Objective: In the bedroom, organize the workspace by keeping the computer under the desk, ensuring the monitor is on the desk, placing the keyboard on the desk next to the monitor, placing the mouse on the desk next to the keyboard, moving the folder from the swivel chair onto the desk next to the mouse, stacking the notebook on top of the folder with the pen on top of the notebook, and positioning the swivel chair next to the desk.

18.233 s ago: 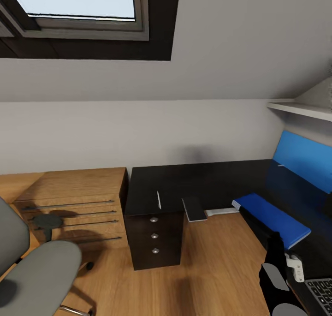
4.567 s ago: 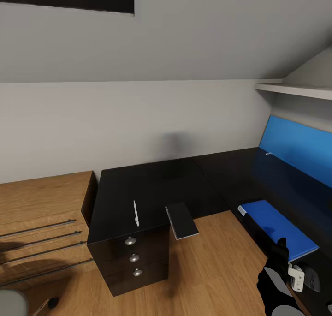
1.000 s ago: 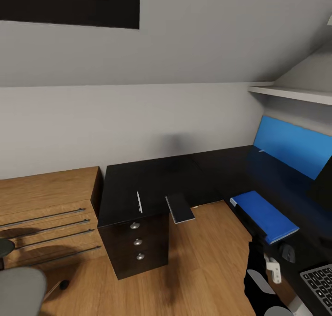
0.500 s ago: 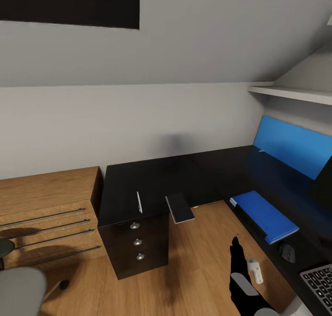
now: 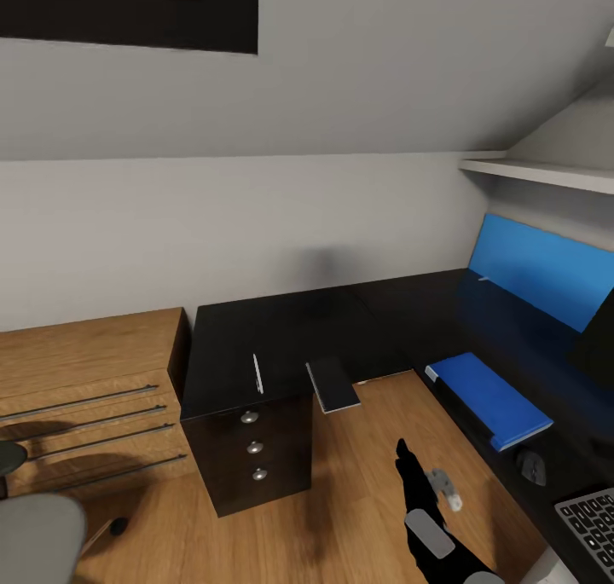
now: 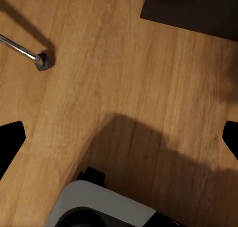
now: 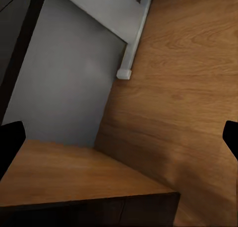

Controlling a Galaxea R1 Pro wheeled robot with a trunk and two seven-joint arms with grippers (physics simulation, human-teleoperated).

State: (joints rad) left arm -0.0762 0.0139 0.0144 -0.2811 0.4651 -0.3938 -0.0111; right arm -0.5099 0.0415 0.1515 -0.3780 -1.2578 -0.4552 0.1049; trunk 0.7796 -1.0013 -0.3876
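The black desk (image 5: pixel 281 332) runs along the wall and turns down the right side. A white pen (image 5: pixel 257 373) lies above the drawer unit (image 5: pixel 253 449). The notebook (image 5: pixel 333 385) overhangs the inner edge. On the right wing lie the blue folder (image 5: pixel 488 398), the mouse (image 5: pixel 533 466) and a corner of the keyboard (image 5: pixel 592 520). The monitor's black edge (image 5: pixel 599 344) shows at far right. The swivel chair's grey seat (image 5: pixel 34 537) is at bottom left. My right gripper (image 5: pixel 422 473) hangs open over the floor, left of the mouse. My left gripper (image 6: pixel 119 140) is open above the floor. The computer is out of view.
A light wooden low cabinet (image 5: pixel 85 388) stands left of the desk. A blue panel (image 5: pixel 537 277) lines the right wall under a white shelf (image 5: pixel 537 173). A chair castor (image 6: pixel 42 61) and my own base (image 6: pixel 104 209) sit on the wooden floor. A white desk leg (image 7: pixel 133 48) meets the floor.
My right arm has swung left, away from the desk's edge near the mouse, out over the floor. The objects on the desk have not moved.
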